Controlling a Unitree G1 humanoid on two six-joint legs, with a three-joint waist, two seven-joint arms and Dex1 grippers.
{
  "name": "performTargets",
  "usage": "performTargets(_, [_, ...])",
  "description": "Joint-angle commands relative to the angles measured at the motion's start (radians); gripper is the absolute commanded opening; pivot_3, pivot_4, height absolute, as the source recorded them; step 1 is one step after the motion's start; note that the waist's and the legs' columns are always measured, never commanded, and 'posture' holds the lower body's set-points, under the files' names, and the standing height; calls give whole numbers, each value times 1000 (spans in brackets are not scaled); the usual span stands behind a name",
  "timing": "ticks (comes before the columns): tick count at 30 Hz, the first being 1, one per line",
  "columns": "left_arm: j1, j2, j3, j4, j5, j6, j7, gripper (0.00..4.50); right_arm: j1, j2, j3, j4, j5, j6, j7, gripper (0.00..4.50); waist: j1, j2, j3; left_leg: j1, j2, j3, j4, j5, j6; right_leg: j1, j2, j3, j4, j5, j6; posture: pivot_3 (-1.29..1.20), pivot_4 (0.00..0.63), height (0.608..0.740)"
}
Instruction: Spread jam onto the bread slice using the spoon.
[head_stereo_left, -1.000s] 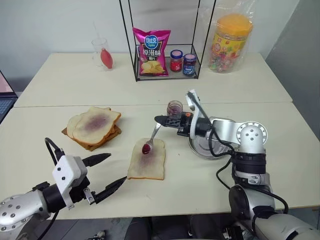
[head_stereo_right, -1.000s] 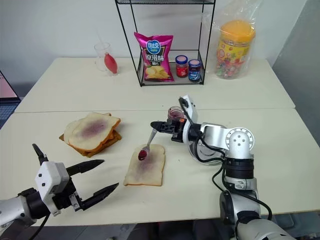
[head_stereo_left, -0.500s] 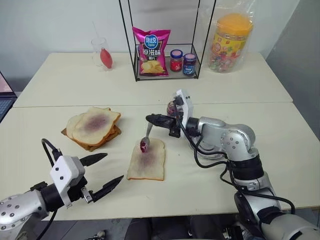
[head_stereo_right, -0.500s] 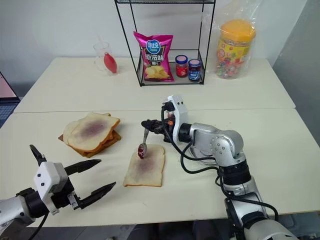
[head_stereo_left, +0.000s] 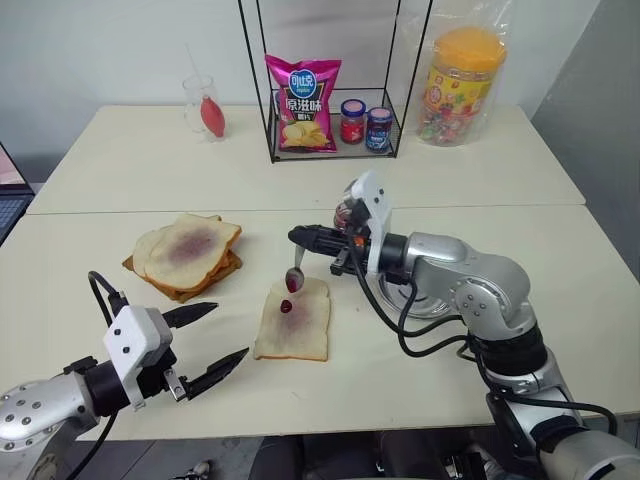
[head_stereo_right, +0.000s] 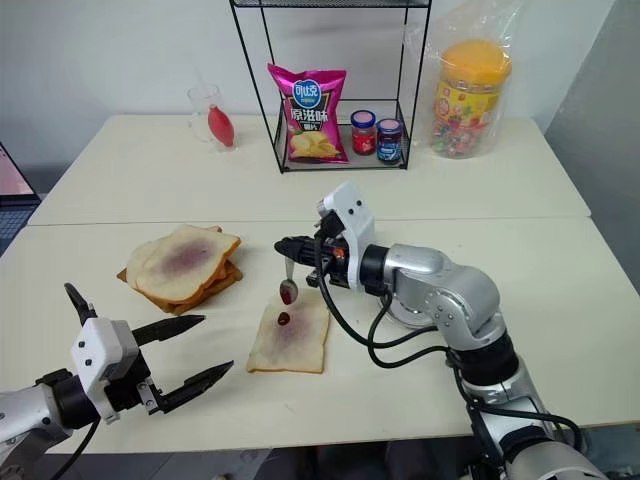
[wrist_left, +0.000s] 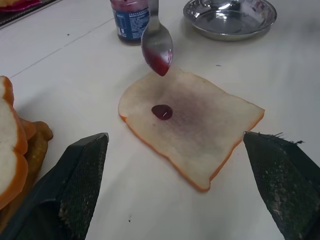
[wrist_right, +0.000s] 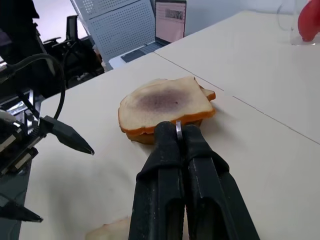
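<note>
Black fingers of the left gripper (head_stereo_left: 205, 342) stand wide apart at the near left of the table (head_stereo_left: 120, 160), hovering with nothing between them and pointed toward the bread; it looks parked there, ready to steady the slice if needed. Just beyond it, at the left, sits the pile of bread slices (head_stereo_left: 186, 254), the top one stained purple in the middle, set well apart from the working spot so it is out of the spoon's way.

Near the centre lies the bread slice (head_stereo_left: 294, 320) flat on the table, with a faint purplish smear and one small glossy blob of jam (wrist_left: 162, 111) resting on it. Directly above its far edge hangs the spoon (head_stereo_left: 295, 277), bowl down and handle up, some jam clinging to the bowl; held this steeply, the jam can slide off onto the bread, and the bowl is not touching the slice.

The right gripper (head_stereo_left: 308, 237) has its fingers clamped together on the spoon's handle, reaching in level from the right. Behind it stands the jam jar (wrist_left: 129, 21), close at hand for refills, and to its right the round steel dish (wrist_left: 230, 16), probably the spoon's resting place. Spreading has yet to be done with this blob.
</note>
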Motion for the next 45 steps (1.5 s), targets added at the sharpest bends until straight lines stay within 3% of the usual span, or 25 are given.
performTargets(1, [-2,8,11,-3,-3,-14,-10,4500,0,7,-20,-71,26,8,13,20,0,0,0,0,0,-1,0,0,0,0,0,0,0,0,0,0,150,740])
performTargets(5, [-4,8,9,6,3,-21,-17,4500,15,29,-49,-60,54,47,-2,20,0,0,0,0,0,-2,0,0,0,0,0,-1,0,0,0,0,150,740])
performTargets(14, [-13,9,-2,32,28,-54,-38,4500,34,-57,69,-79,-79,-108,116,20,0,0,0,0,0,-2,0,0,0,1,0,-1,0,0,0,0,150,740])
performTargets(18, [-14,8,-6,33,34,-60,-44,4500,42,-45,72,-45,-100,-138,127,20,0,0,0,0,0,-2,0,0,0,1,0,-2,0,0,0,0,150,740])
performTargets(28, [-3,6,4,55,34,-76,-63,4500,21,223,-289,166,232,208,-137,20,0,-2,-1,1,0,-4,1,0,0,2,0,-2,2,1,-1,0,150,740])
performTargets(37, [4,4,12,84,10,-70,-82,4500,40,344,-397,303,269,240,-273,20,-1,-2,-1,1,0,-2,0,0,0,2,0,-3,1,1,-1,0,150,740])
performTargets(45, [-9,14,-7,88,22,-76,-94,4500,65,382,-410,368,230,216,-328,20,-2,-2,-1,1,0,-2,0,0,0,2,0,-3,1,1,-1,0,150,740])
